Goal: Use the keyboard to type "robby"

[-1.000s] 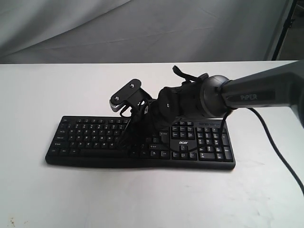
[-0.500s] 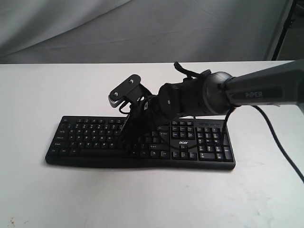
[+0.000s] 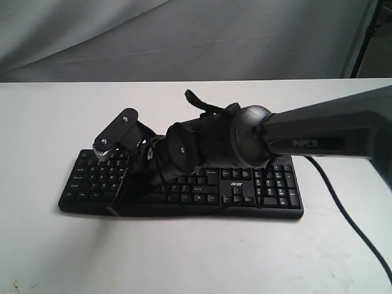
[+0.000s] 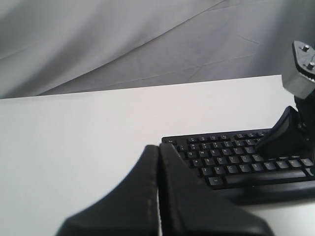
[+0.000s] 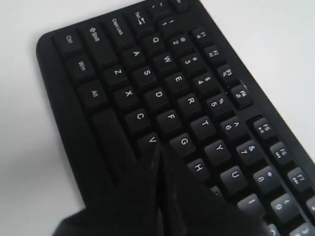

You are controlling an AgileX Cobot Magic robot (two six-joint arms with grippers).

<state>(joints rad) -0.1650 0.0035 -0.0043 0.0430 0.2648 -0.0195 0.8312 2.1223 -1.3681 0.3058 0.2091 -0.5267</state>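
The long black keyboard (image 3: 263, 190) lies on the white table, its acer logo facing the front. My right arm reaches across it, and my right gripper (image 3: 125, 199) points down over the left half. In the right wrist view my right gripper (image 5: 160, 148) is shut, its tips just above the keyboard (image 5: 162, 69) between the V and G keys, hiding the key beneath them. My left gripper (image 4: 158, 148) is shut with nothing in it, off the left end of the keyboard (image 4: 231, 150); the exterior view does not show it.
The right arm's wrist camera (image 3: 115, 139) sticks up above the keyboard's left part. A black cable (image 3: 352, 226) runs over the table (image 3: 196, 257) at the right. A grey cloth backdrop (image 3: 184, 37) hangs behind the table.
My right arm has swung left along the keyboard, from above its middle to its left half, and its tips have come down toward the lower key rows.
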